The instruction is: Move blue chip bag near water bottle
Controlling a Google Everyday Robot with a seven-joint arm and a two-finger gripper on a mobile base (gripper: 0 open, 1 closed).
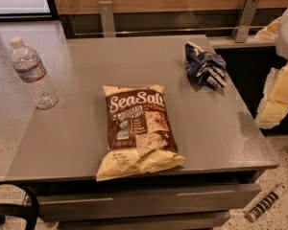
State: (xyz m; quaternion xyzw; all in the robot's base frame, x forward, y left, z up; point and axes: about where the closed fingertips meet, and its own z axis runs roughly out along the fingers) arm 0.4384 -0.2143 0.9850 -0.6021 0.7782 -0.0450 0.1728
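Blue chip bag point(205, 68): I'd pinch its crumpled top, carry across to water bottle point(32, 73); gripper point(278, 97) off the surface point(77, 128) beyond the bag, fully open.

The brown chip bag point(138, 128) reads "Sea Salt" in large white script; its smaller print cannot be read. The gripper point(277, 97) sits at the right edge, beyond the desk point(77, 128).

On grey worktop point(81, 128): water bottle point(31, 75) left edge, Sea Salt bag point(138, 128) centre, blue chip bag point(205, 66) back right; claw point(277, 98) beyond right edge.
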